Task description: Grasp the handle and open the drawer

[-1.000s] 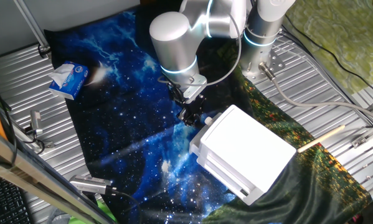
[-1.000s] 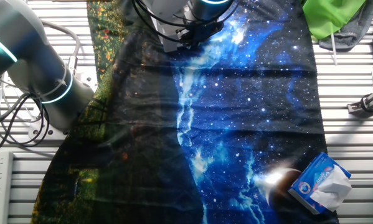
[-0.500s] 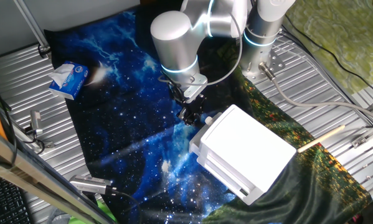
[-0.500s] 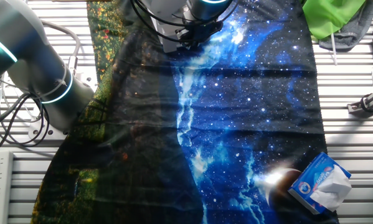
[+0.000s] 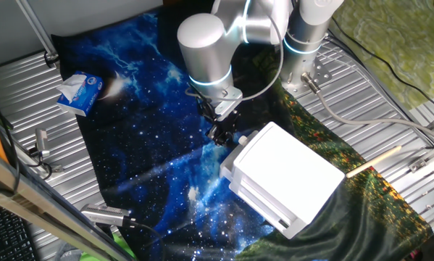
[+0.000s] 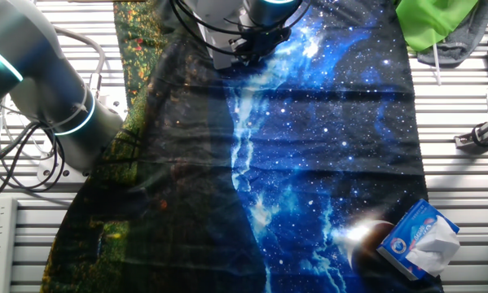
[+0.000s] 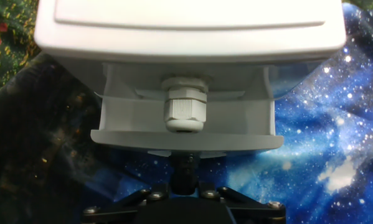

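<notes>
— Where is the handle (image 7: 185, 106)?

— In the hand view it is dead centre: a small white ribbed knob sticking out of the drawer (image 7: 130, 127), the tier just under the white unit's (image 5: 289, 177) lid. That tier's front lip stands out past the lid. In one fixed view the knob (image 5: 243, 138) shows at the unit's left face.

— And the gripper (image 7: 185, 174)?

— Right below the knob in the hand view, against the drawer's front lip. The fingers read as a single dark block there. Whether they are clenched on something or simply drawn together, I cannot tell. From the fixed view the gripper (image 5: 221, 135) hangs just left of the unit, its tip beside the knob.

— What does it all stand on?

— A starry blue cloth (image 5: 151, 138) that turns dark with green and orange specks under the unit. Beneath is a ribbed metal table (image 5: 28, 87). A blue tissue pack (image 5: 79, 93) lies at the cloth's far left edge, well apart from the unit, and a wooden stick (image 5: 374, 161) lies to the right. The other fixed view shows a green fabric heap (image 6: 435, 20) at a corner.

— Anything changed from a second ago?

— Barely. The arm's big grey joint (image 5: 202, 40) has crept slightly right. The unit and the tissue pack lie where they were.
</notes>
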Motion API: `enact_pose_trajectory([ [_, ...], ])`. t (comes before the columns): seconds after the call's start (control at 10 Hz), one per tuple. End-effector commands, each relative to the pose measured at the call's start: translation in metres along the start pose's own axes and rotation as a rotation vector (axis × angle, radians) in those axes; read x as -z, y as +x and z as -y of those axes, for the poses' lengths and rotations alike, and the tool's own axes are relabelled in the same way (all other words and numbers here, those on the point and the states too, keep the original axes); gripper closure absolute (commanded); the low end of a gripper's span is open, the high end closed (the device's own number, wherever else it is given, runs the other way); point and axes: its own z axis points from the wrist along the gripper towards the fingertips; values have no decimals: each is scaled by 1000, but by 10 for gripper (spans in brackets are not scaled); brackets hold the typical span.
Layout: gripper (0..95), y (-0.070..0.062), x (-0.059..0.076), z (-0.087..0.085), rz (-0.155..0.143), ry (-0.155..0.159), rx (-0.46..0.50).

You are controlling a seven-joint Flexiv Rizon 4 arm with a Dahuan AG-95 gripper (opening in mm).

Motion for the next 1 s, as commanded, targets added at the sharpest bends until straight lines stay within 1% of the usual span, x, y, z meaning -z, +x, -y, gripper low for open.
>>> enact_pose_trajectory([
  [0.1, 950, 1, 1, -1, -5, 5, -13],
  [0.4, 950, 2, -1, -2, -8, 11, -13],
  [0.7, 950, 3, 1, -3, -17, 9, -7],
  [1.0, 950, 4, 2, -5, -18, 13, -2],
])
